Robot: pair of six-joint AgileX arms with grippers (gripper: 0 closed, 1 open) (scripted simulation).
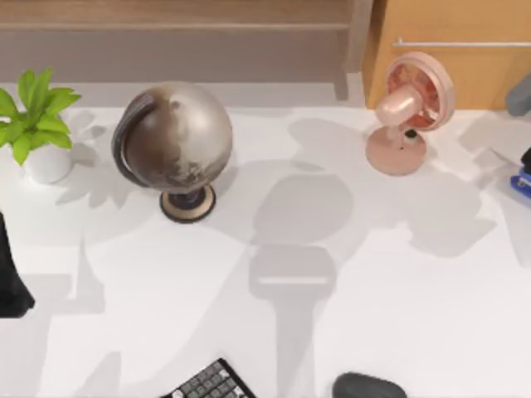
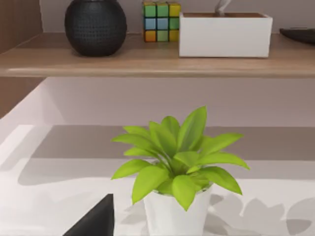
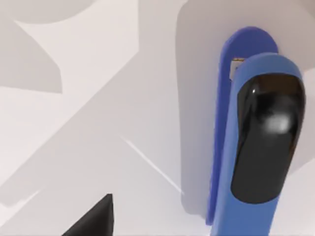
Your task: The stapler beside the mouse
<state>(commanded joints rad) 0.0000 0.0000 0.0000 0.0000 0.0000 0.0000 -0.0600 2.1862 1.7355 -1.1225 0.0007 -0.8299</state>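
White surface under a wooden shelf: the stapler (image 1: 522, 184) lies at its far right edge, well apart from the mouse (image 1: 369, 386) at the near edge. In my right wrist view the stapler (image 3: 258, 142) is close beneath the camera, long axis running away from it. My right arm is clearly nearer. Whether my right gripper is spread, I cannot tell. My left arm idles at the left edge.
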